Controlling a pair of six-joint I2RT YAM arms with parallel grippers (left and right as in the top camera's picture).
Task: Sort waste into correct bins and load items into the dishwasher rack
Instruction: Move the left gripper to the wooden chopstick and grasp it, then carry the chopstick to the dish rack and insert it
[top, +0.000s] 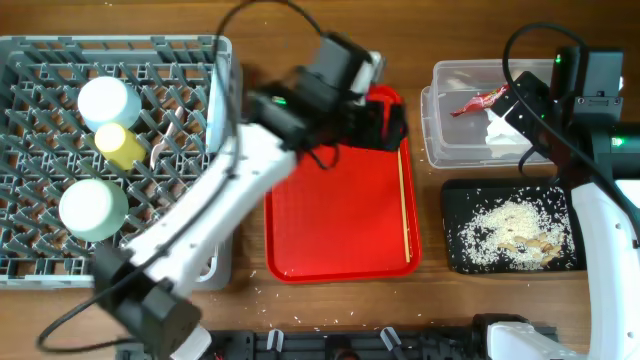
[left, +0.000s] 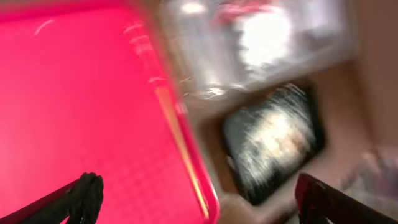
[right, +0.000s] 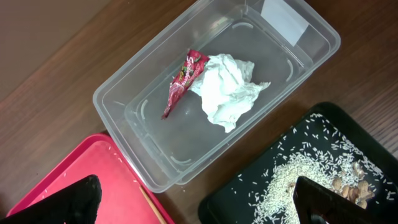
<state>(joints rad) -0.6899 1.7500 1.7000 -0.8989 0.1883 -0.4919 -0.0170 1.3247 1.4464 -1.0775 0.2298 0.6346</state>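
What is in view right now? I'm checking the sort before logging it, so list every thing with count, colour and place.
dishwasher rack: one, grey, left side of the table
round dishes: two, pale mint, in the rack
yellow cup: one, yellow, in the rack between the dishes
fork: apparently one, whitish, in the rack beside the cup
red tray: one, red, centre
chopstick: at least one, wooden, along the tray's right edge
clear tub: one, clear, right rear
wrapper: one, red, in the tub
napkin: one, white, in the tub touching the wrapper
black tray: one, black, in front of the tub
rice scraps: a pile, whitish, in the black tray
left gripper: open, over the red tray
right gripper: open, above the tub
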